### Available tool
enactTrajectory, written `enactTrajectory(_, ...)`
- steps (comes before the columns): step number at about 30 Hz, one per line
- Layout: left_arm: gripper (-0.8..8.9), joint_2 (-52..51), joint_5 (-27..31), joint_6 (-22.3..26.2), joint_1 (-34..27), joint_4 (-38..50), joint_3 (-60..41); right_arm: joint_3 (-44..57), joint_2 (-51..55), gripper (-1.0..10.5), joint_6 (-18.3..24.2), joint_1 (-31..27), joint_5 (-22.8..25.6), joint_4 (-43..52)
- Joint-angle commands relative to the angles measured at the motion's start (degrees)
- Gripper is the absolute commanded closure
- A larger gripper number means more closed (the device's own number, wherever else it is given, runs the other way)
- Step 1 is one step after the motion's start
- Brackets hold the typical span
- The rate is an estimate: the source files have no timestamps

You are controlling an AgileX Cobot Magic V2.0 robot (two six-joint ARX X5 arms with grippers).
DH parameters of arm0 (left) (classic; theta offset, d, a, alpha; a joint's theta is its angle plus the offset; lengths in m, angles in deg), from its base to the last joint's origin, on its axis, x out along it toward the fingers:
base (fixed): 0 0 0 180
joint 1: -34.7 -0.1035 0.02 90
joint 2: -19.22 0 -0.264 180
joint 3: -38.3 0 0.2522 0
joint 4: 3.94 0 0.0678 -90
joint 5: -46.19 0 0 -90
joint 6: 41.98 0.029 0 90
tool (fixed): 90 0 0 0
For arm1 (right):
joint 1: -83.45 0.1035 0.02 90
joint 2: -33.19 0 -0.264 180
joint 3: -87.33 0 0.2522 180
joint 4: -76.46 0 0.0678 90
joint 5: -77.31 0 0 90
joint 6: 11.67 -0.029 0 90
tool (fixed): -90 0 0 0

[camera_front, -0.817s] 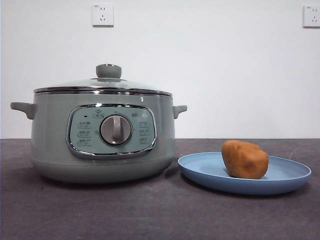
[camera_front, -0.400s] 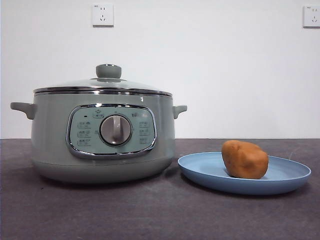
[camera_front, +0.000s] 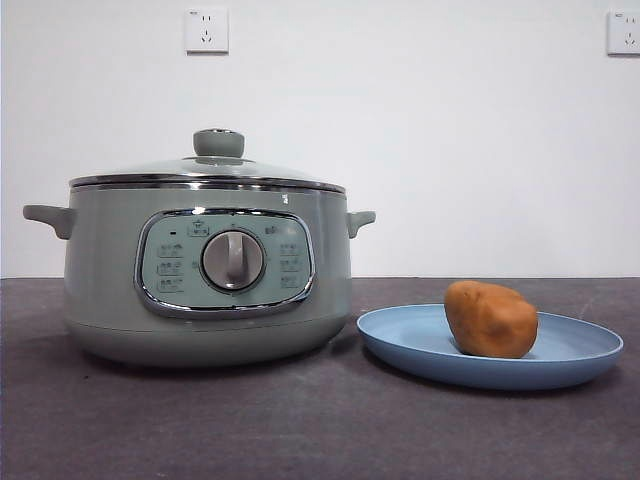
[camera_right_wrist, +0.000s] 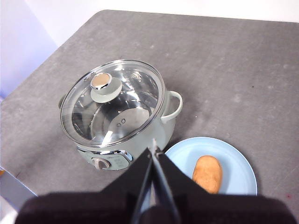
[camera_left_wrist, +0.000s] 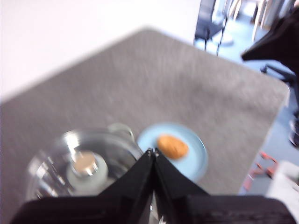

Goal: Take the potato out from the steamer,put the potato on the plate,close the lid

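Steamer [camera_front: 207,270] stands on the grey bench [camera_front: 300,430], control panel and silver dial [camera_front: 232,260] facing the front camera. Lid [camera_front: 207,172] seated flat on the chrome rim, green knob [camera_front: 218,142] upright at centre. Through the glass, the right wrist view shows the bare metal pot floor.

Plate [camera_front: 490,352] sits at 3 o'clock of the steamer in the front view, its near rim just beside the steamer's base; whether they touch, cannot tell. Potato [camera_front: 491,319] lies on the plate, a little off centre.

Left end effector [camera_left_wrist: 153,151] high above the bench, over the gap between steamer and plate, jaws clenched tip to tip, grasping nothing. That view is blurred.

Right end effector [camera_right_wrist: 153,148] also high above, jaws pressed together, empty, over the steamer's side nearest the plate.

Two wall sockets [camera_front: 206,30] on the white wall behind. Neither arm shows in the front view.
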Motion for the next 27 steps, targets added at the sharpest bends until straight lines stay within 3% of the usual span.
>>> enactTrajectory(1, 8.17, -3.8, -2.0, 2.1, -1.3, 7.3, -8.0, -0.1, 0.0, 9.5, -0.3, 0.0, 0.2, 0.2)
enactTrajectory(5, 8.17, -10.8, -7.1, 0.7, -3.7, 18.9, -23.7, -0.1, 0.0, 9.5, -0.3, 0.0, 0.2, 0.2)
enactTrajectory(14, 8.17, -28.6, -6.9, -7.8, -8.9, 43.1, -57.4, -0.1, 0.0, 9.5, -0.3, 0.0, 0.2, 0.2)
enactTrajectory(18, 8.17, -36.5, 1.0, -13.7, -11.7, 51.5, -68.9, -0.1, 0.0, 9.5, -0.3, 0.0, 0.2, 0.2)
enactTrajectory(21, 8.17, -41.5, 6.6, -16.7, -13.1, 52.9, -75.1, -0.1, 0.0, 9.5, -0.3, 0.0, 0.2, 0.2)
enactTrajectory(27, 8.17, -47.9, 12.4, -18.3, -15.0, 53.0, -82.7, -0.1, 0.0, 9.5, -0.3, 0.0, 0.2, 0.2)
